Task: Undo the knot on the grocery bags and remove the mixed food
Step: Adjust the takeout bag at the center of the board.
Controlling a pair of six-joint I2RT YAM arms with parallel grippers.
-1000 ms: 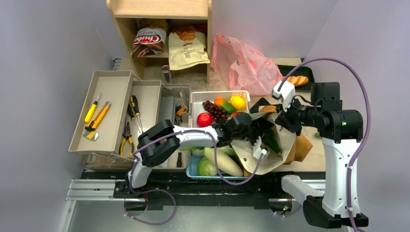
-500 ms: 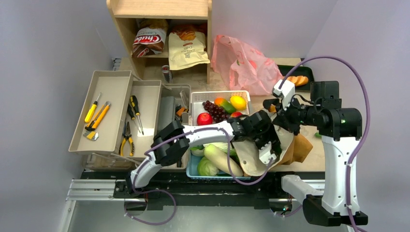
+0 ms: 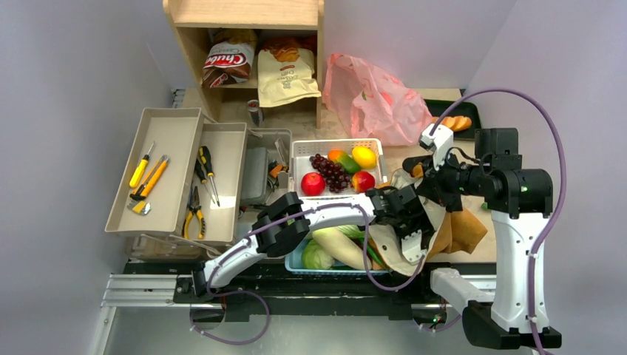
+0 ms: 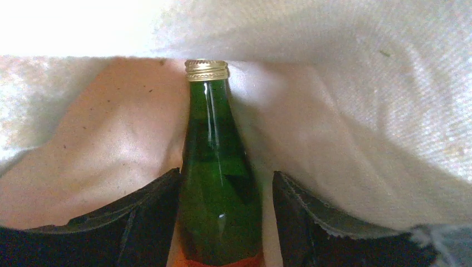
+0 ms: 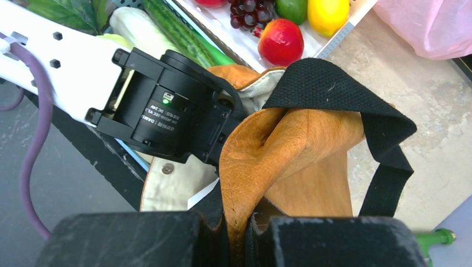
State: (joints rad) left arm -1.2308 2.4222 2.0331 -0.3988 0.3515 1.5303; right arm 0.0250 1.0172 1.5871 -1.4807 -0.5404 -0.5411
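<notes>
While right fingers (image 5: 139, 239) pinch bag (image 5: 289, 144) | left fingers (image 4: 144, 222) flank bottle (image 4: 217, 183)

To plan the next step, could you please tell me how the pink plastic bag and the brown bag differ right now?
The pink plastic bag is thin and translucent; the brown bag is opaque, with a black strap. The pink plastic bag lies untouched at the back; the brown bag is pinched at its rim by the right gripper, with the left gripper reaching inside. Both sit on the table.
</notes>
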